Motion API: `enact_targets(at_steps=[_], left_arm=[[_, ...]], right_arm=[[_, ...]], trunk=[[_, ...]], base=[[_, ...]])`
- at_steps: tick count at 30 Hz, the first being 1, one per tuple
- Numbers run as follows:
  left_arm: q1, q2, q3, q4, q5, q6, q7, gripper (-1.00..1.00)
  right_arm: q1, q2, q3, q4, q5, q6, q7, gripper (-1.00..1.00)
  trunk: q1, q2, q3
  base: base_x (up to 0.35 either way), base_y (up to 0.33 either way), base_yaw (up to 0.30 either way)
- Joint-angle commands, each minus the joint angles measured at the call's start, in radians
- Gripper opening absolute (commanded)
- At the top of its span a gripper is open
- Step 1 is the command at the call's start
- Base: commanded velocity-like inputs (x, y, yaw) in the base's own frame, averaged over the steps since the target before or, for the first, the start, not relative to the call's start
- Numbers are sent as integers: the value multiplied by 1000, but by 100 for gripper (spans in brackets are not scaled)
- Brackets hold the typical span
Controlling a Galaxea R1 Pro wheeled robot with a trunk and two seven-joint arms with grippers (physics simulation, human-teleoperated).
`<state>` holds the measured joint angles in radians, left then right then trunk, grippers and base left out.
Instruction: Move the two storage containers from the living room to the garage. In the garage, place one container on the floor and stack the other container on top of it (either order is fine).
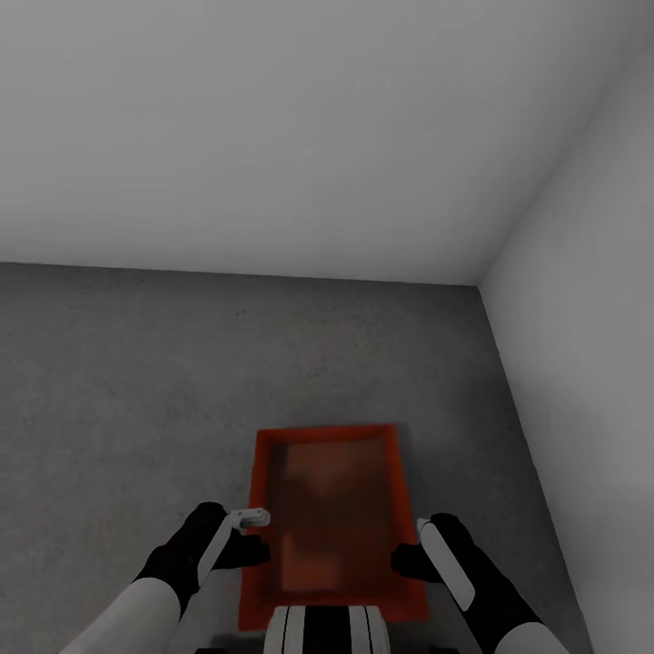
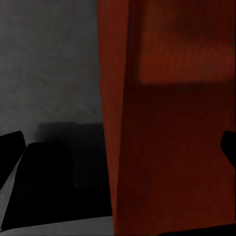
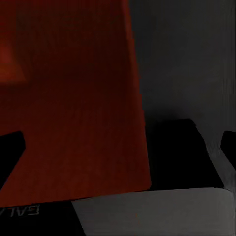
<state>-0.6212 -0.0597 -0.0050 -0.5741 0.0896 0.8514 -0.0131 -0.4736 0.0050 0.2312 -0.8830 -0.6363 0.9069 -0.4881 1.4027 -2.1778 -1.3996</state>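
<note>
The walls [image 1: 272,136] are plain grey-white and meet in a corner at about two o'clock in the head view. Below them lies the dark concrete floor [image 1: 118,381]. At six o'clock, close to the robot's trunk, is one orange-red bin [image 1: 331,518], seen from above.

The left gripper [image 1: 250,536] is at its nine o'clock side and the right gripper [image 1: 409,559] at its three o'clock side, each against a long wall. Whether the fingers are apart or pressed together, I cannot tell.

I think the bin is carried between the two arms. The danger is a slip: if one arm loosens or moves unevenly, the bin may tilt and fall.
</note>
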Motion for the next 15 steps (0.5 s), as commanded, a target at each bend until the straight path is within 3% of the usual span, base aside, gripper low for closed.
enact_targets(at_steps=[1,15], left_arm=[[0,0,-1,-1,9,5,4,100],[0,0,0,-1,9,5,4,100]], right_arm=[[0,0,2,-1,-10,1,-10,100],[0,0,2,-1,-10,1,-10,100]], trunk=[[21,0,-1],[21,0,-1]], base=[[0,0,0],[0,0,0]])
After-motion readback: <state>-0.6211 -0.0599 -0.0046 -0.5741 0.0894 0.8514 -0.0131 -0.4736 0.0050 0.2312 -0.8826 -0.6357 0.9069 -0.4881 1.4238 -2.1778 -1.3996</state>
